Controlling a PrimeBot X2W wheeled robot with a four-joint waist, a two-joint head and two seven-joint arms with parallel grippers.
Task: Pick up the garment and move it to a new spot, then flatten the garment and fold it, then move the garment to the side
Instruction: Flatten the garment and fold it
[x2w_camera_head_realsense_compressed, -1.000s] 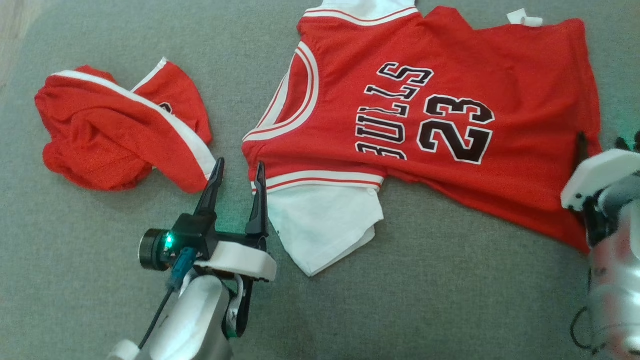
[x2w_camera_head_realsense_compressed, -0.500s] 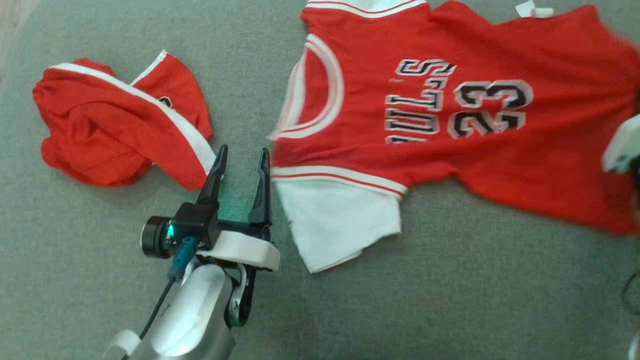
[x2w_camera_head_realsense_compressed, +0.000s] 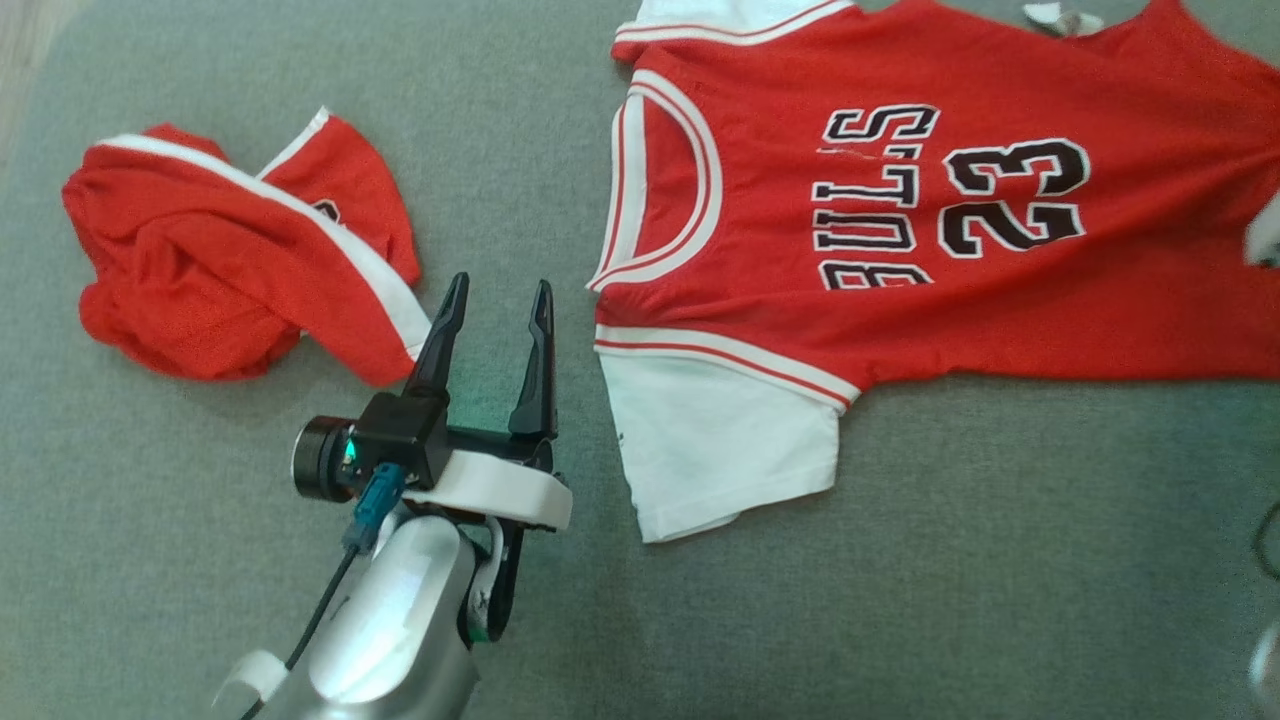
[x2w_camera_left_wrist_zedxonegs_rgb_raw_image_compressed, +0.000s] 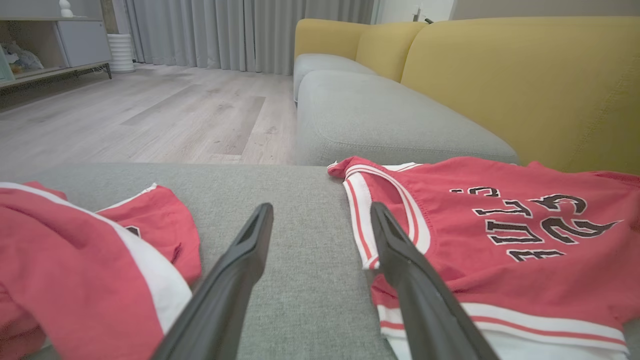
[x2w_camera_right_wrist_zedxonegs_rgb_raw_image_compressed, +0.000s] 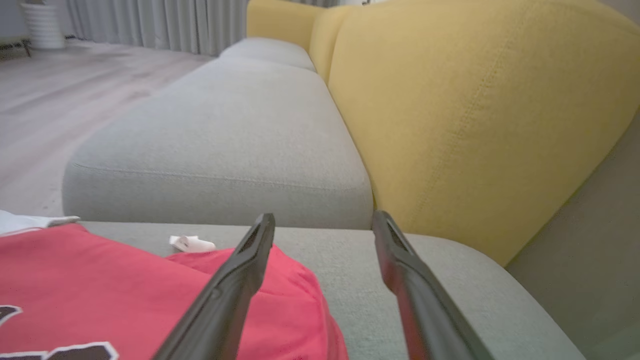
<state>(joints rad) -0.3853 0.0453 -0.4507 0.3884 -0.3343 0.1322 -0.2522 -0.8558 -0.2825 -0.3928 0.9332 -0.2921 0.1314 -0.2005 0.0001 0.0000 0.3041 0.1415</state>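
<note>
Head view gives us the grey seat (x2w_camera_head_realsense_compressed: 900, 560) as our whole work surface, with the yellow backrest (x2w_camera_right_wrist_zedxonegs_rgb_raw_image_compressed: 475, 125) rising beyond its far edge only in the wrist views. Across the far right of the seat lies the jersey (x2w_camera_head_realsense_compressed: 1000, 310), front up and spread fairly flat, collar to the left and hem running off to the right. Its white sleeve (x2w_camera_head_realsense_compressed: 720, 440) sticks out toward the near side. Well to the left sits a crumpled red garment (x2w_camera_head_realsense_compressed: 220, 280), apart from the jersey.

Our left gripper (x2w_camera_head_realsense_compressed: 500, 285) hovers between the two, fingers spread wide and holding nothing, one finger just beside the jersey's shoulder. Our right gripper (x2w_camera_right_wrist_zedxonegs_rgb_raw_image_compressed: 324, 216) is out at the hem end, likewise wide and empty, above a hem corner that humps up. A small white tag (x2w_camera_right_wrist_zedxonegs_rgb_raw_image_compressed: 192, 243) lies on the seat just beside the jersey's far edge.

We judge the flattening unfinished. If we close on that humped corner we may catch only the top layer, and a pull would then wrinkle the front rather than smooth it. A left finger dropping slightly off could hook the collar trim or drag the crumpled garment along. Uneven pulls would skew the jersey toward the far edge.
</note>
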